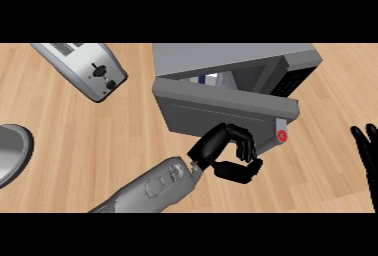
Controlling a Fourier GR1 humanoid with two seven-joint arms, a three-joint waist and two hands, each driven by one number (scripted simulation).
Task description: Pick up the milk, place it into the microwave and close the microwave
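Showing inside the microwave (244,65), milk (210,78) sits beyond the left hand (225,155).

Left hand at microwave door, door part-closed.
My left hand (227,152), fingers curled and holding nothing, sits against the microwave (244,65) door (221,107). Milk (212,78) visible inside. Right hand (366,150) open at right edge. Toaster (85,67) upper left.
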